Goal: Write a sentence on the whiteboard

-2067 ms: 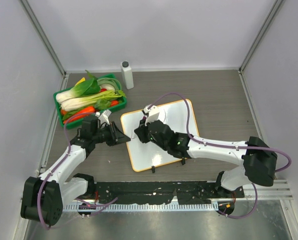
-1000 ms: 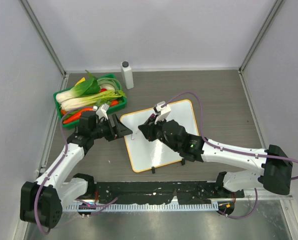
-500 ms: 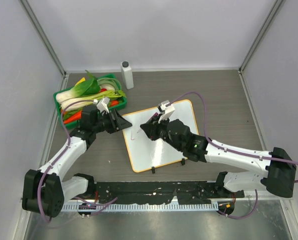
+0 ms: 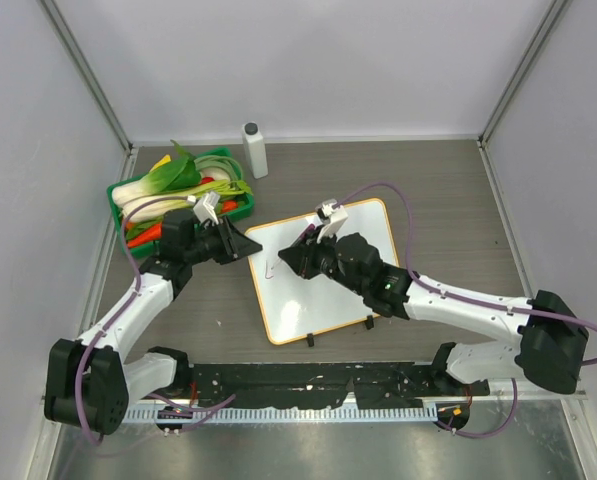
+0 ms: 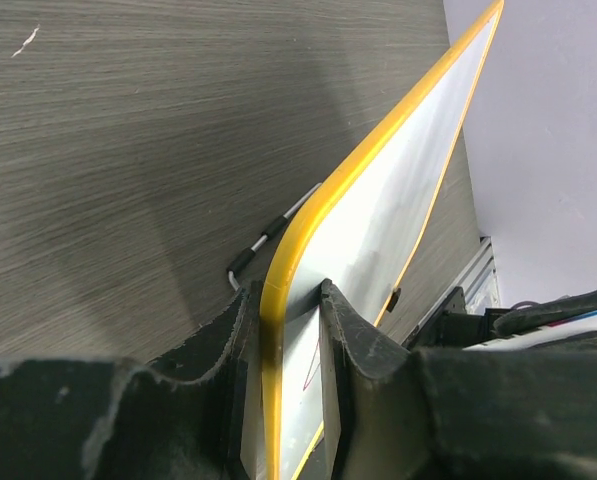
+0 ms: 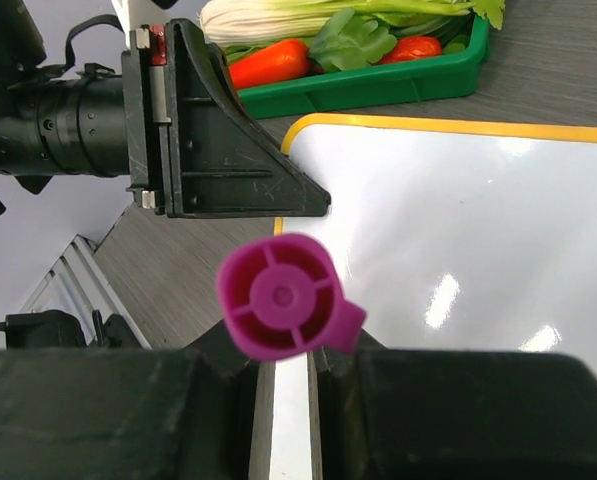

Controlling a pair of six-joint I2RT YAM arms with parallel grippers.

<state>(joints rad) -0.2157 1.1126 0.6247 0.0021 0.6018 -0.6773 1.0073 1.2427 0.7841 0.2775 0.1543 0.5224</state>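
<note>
Grey wood-grain table [image 4: 428, 180] from above: the whiteboard [image 4: 298, 310] lies mid-table, with a green tray [image 4: 114, 195] just off its far-left corner. The left pincer [image 4: 246, 243] sits at that corner. The right pincer [image 4: 290, 262] hangs over the whiteboard beside the sentence [image 4: 269, 268], only a short pink stroke.

Left wrist: the left pincer [image 5: 288, 400] pinches the whiteboard [image 5: 398, 210] edge, one finger on each face.

Right wrist: the right pincer [image 6: 286, 380] is clamped on a magenta marker [image 6: 278, 297] above the whiteboard [image 6: 458, 230].
</note>
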